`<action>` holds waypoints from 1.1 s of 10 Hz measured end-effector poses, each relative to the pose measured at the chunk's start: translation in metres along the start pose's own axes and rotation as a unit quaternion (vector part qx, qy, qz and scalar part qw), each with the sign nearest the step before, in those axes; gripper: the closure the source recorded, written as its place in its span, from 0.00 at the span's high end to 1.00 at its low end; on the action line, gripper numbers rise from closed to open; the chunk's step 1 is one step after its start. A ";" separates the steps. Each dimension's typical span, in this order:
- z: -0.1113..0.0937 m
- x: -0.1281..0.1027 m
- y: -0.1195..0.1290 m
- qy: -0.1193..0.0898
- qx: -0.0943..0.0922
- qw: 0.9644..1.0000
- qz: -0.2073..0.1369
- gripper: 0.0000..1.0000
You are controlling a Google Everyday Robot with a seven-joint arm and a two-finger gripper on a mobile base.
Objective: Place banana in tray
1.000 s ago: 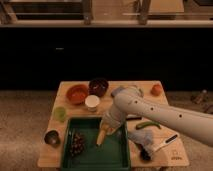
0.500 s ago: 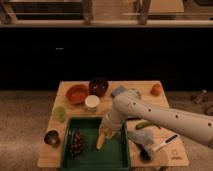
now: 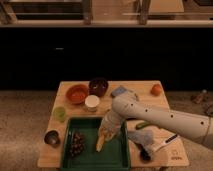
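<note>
The banana (image 3: pixel 101 139) sits low over the floor of the tray (image 3: pixel 116 156), near its middle, slanted with its lower tip toward the front. Whether it already rests on the tray floor or hangs just above it cannot be told. The gripper (image 3: pixel 106 129) is right at the banana's upper end, inside the tray's outline, reached down from the white arm (image 3: pixel 160 119) that crosses in from the right. Whether it is clenched on the fruit or has let go cannot be told.

The slant looks like the result of holding the fruit by one end, so the free tip leads downward. A dark cluster of grapes (image 3: pixel 76 143) lies in the tray's left part, apart from the banana, so the middle is a sensible spot to set it.

Around the tray on the wooden table (image 3: pixel 141 89) are an orange bowl (image 3: pixel 77 93), a dark bowl (image 3: pixel 98 86), a white cup (image 3: pixel 91 102) and a green vegetable (image 3: pixel 144 124) just right of the tray.

In my judgement the placing is nearly done.
</note>
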 end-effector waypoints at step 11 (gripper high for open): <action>0.001 0.010 0.008 -0.004 -0.008 1.000 0.009 0.80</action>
